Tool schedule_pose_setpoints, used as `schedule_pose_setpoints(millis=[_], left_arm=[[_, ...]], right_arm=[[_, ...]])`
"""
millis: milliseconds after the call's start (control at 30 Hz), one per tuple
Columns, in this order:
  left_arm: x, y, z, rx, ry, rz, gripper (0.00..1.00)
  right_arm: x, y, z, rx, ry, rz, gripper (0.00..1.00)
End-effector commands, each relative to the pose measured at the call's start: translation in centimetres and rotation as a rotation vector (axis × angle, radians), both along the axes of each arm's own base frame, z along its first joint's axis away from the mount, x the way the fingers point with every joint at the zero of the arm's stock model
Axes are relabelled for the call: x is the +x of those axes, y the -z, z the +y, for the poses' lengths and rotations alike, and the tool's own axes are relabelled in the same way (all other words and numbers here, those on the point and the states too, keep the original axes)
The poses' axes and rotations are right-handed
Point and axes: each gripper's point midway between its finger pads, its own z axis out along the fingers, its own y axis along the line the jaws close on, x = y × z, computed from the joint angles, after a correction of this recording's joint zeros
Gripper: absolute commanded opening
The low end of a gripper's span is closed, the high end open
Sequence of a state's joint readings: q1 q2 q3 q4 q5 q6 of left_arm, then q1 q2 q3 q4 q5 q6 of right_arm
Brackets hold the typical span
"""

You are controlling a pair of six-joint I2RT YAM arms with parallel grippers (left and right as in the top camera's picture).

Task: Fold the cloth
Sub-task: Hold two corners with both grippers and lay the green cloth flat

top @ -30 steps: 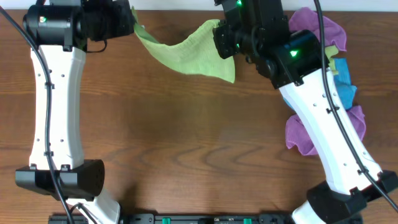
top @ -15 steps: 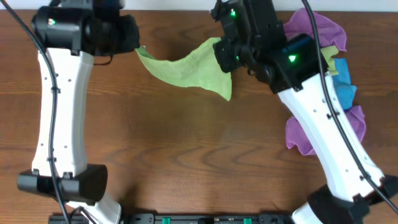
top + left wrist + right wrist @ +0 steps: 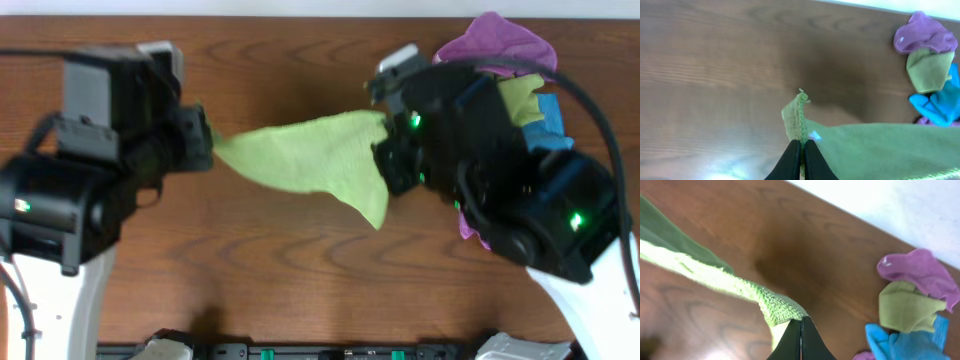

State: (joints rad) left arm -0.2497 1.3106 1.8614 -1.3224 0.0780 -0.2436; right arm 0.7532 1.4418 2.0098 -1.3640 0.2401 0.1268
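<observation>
The lime-green cloth [image 3: 310,160] hangs stretched in the air between my two arms above the wooden table. My left gripper [image 3: 802,145] is shut on one corner of the cloth [image 3: 880,147], whose edge stands up from between the fingertips. My right gripper [image 3: 801,321] is shut on another corner of the cloth [image 3: 775,302], which trails off to the left. In the overhead view the left gripper [image 3: 207,148] holds the cloth's left end and the right gripper [image 3: 385,150] its right end, with a loose flap drooping below the right end.
A heap of other cloths lies at the table's right: purple [image 3: 500,40], olive-green [image 3: 520,98] and blue [image 3: 545,115], with more purple [image 3: 466,218] lower down. The same heap shows in the left wrist view [image 3: 927,70] and in the right wrist view [image 3: 910,305].
Both arms have risen toward the camera and come nearer with the cloth held between them. The cloth now spans lower in the overhead view, pulled flatter.
</observation>
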Motion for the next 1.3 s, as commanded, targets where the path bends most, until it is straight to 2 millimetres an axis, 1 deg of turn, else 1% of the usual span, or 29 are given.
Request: schedule_pose_setpoints(millis=[0,67,167,267,367,433,567,667,733,767,800,833,900,933,1000,1067,1200,1267], left_arm=[[-2.5,1.5,-0.3,-0.04,-0.029,0.022,0.06],[-4.4,2.5,-0.4,-0.065,-0.039,0.038,0.06],[-6.5,3.5,-0.2,-0.099,-0.061,0.049,0.06],[-7.5,4.7,0.1,-0.122,-0.097,0.075,0.06],[-7.5,6.1,0.1,-0.118,-0.115,0.118,0.06],[-7.1,6.9,0.1,-0.103,-0.122,0.134,0.06],[-5.6,8.1,0.2,-0.063,-0.143,0.158,0.06],[-3.9,9.0,-0.1,-0.03,-0.135,0.171,0.06],[-2.3,9.9,-0.4,-0.005,-0.143,0.182,0.06],[-1.5,10.3,-0.6,0.003,-0.136,0.189,0.06],[-0.6,11.0,-1.0,0.014,-0.128,0.199,0.06],[0.5,11.8,-1.3,0.02,-0.127,0.211,0.06],[1.9,12.6,-1.8,0.025,-0.123,0.216,0.06],[2.3,12.8,-2.0,0.025,-0.123,0.216,0.06],[2.6,12.8,-2.1,0.022,-0.123,0.208,0.06],[2.5,12.3,-2.1,0.015,-0.123,0.194,0.06],[1.3,10.2,-1.6,-0.008,-0.121,0.141,0.06],[0.3,9.1,-1.4,-0.022,-0.119,0.111,0.06]], right_arm=[[-1.6,1.0,-0.1,0.003,0.05,0.035,0.02],[-3.3,1.8,-0.1,-0.006,0.057,0.066,0.02],[-5.5,2.4,0.0,-0.007,0.065,0.087,0.01],[-6.7,2.8,0.1,0.001,0.076,0.118,0.01],[-6.7,3.8,0.1,-0.014,0.09,0.138,0.02],[-6.6,4.6,0.2,-0.027,0.101,0.15,0.02],[-5.3,6.4,0.2,-0.041,0.139,0.161,0.01],[-4.2,8.0,-0.1,-0.05,0.172,0.177,0.01],[-3.0,9.4,-0.3,-0.038,0.182,0.206,0.01],[-2.4,10.0,-0.5,-0.032,0.19,0.214,0.01],[-1.3,10.7,-1.0,-0.024,0.214,0.218,0.01],[-0.2,11.4,-1.9,-0.022,0.251,0.214,0.01],[1.0,12.0,-2.9,-0.022,0.281,0.214,0.01],[1.3,12.0,-3.2,-0.024,0.285,0.215,0.01],[1.8,11.8,-3.2,-0.019,0.274,0.204,0.01],[1.8,11.4,-3.1,-0.01,0.265,0.192,0.01],[1.2,10.4,-1.9,0.029,0.184,0.184,0.01],[0.6,9.6,-1.5,0.048,0.159,0.161,0.01]])
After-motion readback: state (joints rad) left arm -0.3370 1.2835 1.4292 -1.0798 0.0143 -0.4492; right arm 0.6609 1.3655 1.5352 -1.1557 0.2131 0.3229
